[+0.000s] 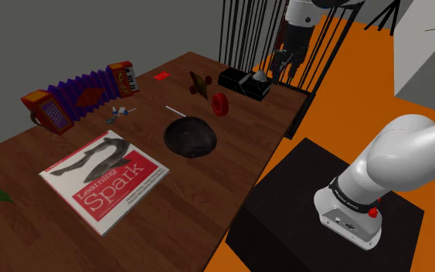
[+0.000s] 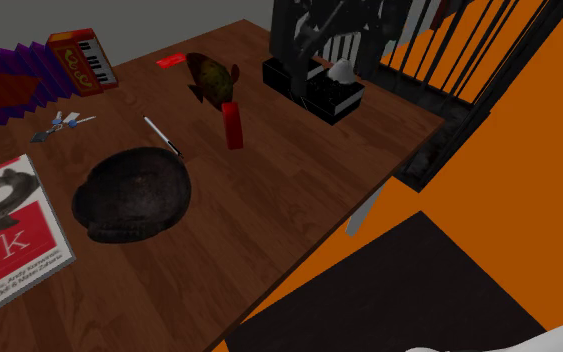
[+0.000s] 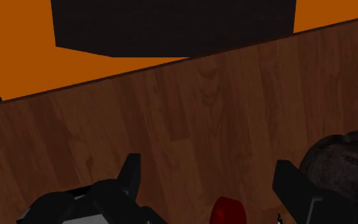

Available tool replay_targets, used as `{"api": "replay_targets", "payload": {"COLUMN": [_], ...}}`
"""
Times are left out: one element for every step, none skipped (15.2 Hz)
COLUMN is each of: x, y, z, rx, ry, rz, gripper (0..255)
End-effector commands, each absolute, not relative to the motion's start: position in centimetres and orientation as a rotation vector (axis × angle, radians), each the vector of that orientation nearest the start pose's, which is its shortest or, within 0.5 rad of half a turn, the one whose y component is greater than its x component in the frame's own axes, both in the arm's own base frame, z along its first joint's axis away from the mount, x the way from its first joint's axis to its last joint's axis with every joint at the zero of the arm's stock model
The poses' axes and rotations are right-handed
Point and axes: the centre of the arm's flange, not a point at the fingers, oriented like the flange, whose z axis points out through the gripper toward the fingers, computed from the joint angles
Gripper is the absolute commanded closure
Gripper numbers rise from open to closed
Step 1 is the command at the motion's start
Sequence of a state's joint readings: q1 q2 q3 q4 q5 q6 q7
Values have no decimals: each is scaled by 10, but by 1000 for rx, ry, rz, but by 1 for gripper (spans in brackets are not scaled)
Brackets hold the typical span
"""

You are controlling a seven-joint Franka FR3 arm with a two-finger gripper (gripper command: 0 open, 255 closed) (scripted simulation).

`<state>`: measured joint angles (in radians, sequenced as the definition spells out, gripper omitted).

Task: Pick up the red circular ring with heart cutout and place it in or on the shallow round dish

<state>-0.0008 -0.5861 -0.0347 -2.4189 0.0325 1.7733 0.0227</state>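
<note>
The red ring [image 1: 221,103] stands on edge on the wooden table [image 1: 231,178], a short way beyond the dark shallow round dish [image 1: 190,137]. The second exterior view has the ring [image 2: 232,127] upright, right of the dish [image 2: 134,192]. My black gripper [image 1: 283,66] hangs high over the table's far end, to one side of a black box [image 1: 245,83]. In the wrist view the gripper [image 3: 210,173] is open and holds nothing. The red ring [image 3: 227,211] lies far below, between the fingers [image 3: 130,175]. The dish [image 3: 346,162] sits beside the other finger.
A "Learning Spark" book [image 1: 103,178] lies at the shoulder view's left front. A toy accordion [image 1: 76,96], a small dart [image 1: 119,114], a thin white stick [image 1: 181,113], a toy fish [image 1: 200,83] and a red card [image 1: 161,76] lie further back. Black bars [image 1: 254,31] rise behind the table.
</note>
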Motion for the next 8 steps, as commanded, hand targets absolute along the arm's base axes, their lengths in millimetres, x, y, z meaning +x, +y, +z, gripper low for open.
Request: {"api": "replay_targets", "payload": {"x": [386, 395, 404, 413, 423, 432, 441, 451], "y": [-7, -5, -3, -2, 0, 2, 4, 6], "z": [495, 487, 479, 472, 464, 456, 449, 441], "rx": [-3069, -3059, -3050, -3040, -3030, -3020, -3010, -3000], "ry": [123, 137, 151, 165, 179, 193, 207, 221], "rz": [70, 61, 53, 44, 35, 26, 18, 9], "gripper": [0, 0, 0, 0, 0, 0, 0, 0]}}
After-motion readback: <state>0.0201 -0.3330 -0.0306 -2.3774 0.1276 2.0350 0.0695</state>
